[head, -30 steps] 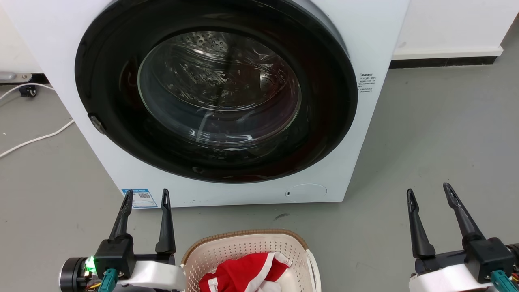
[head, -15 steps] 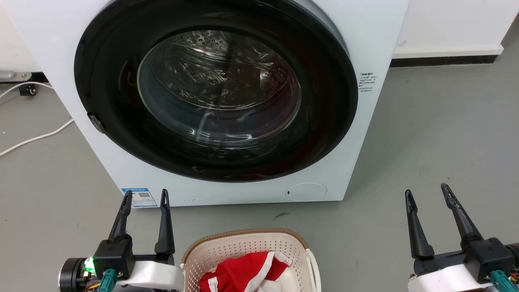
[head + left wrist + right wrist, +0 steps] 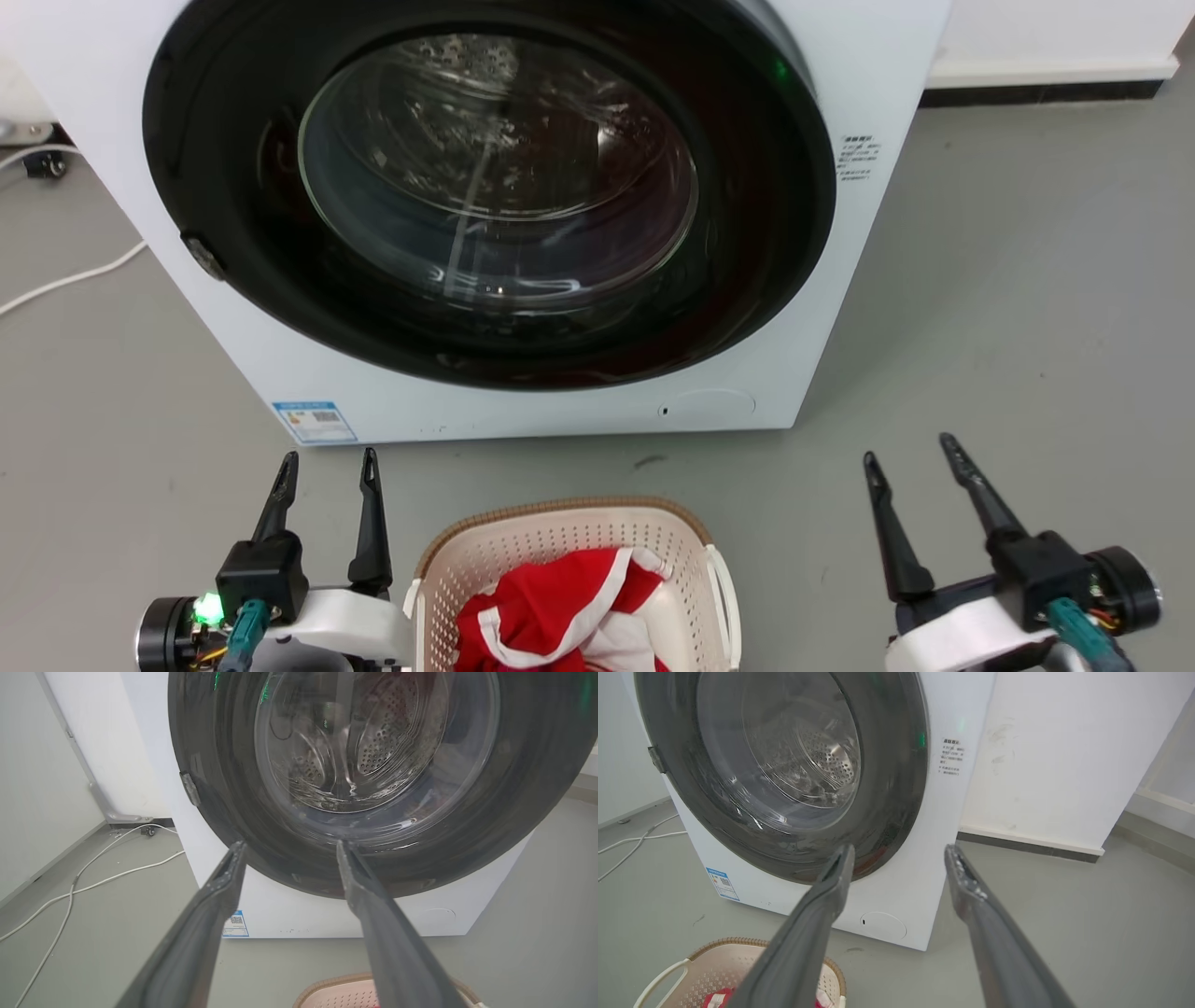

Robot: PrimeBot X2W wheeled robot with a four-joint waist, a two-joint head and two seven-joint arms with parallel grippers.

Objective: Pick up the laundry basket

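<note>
The laundry basket (image 3: 560,511) sits on the floor before the washer (image 3: 840,308), not yet gripped. The left gripper (image 3: 329,457) hovers just beside it and the right gripper (image 3: 910,448) well apart, both spread wide and empty. Next they likely need to close on its side handles (image 3: 726,597).

cream basket (image 3: 560,569), red-white cloth (image 3: 551,616)

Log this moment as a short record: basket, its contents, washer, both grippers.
basket: laundry basket on the grey floor, in front of the washer
contents: red and white garment
left gripper: open, empty, just off the basket's left side
right gripper: open, empty, well off the basket's right side
handles: white, neither one gripped
</note>
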